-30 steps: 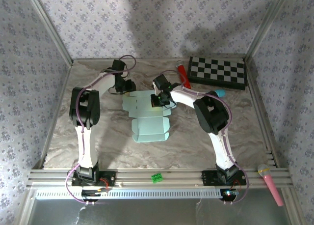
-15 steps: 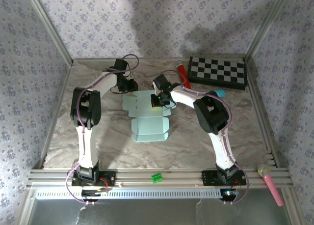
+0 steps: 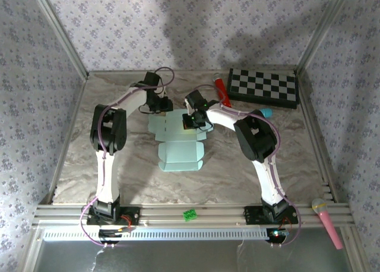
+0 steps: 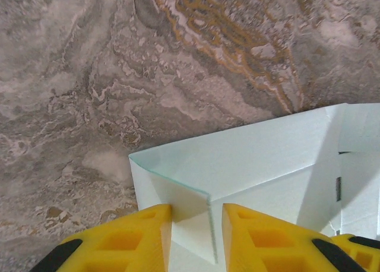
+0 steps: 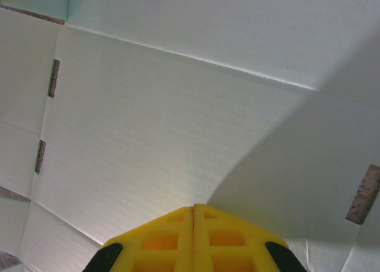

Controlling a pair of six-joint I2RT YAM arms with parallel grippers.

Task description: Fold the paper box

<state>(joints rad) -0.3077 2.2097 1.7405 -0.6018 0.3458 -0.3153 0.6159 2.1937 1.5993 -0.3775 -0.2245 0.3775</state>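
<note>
Paper box (image 3: 181, 156): pale green card, mostly unfolded, lying on the marble table (image 3: 119, 141) about mid-table between the two arms, well apart from the checkerboard (image 3: 263, 87) at the far right corner. Left gripper (image 3: 159, 106) is at the sheet's far left corner. In the left wrist view this gripper (image 4: 196, 211) has its yellow fingers (image 4: 148, 230) set narrowly apart, one on each side of a raised flap of the box (image 4: 249, 159). The flap's edge stands nearer the right-hand finger, with a clear gap to the left-hand one, so the flap is not pinched. Right gripper (image 3: 195, 122) is over the far part of the sheet, just beside the left one. In the right wrist view this gripper (image 5: 193, 211) has its fingers fully together with nothing between them, pointed down at the flat card (image 5: 178, 106). Contact with the card cannot be determined.
</note>
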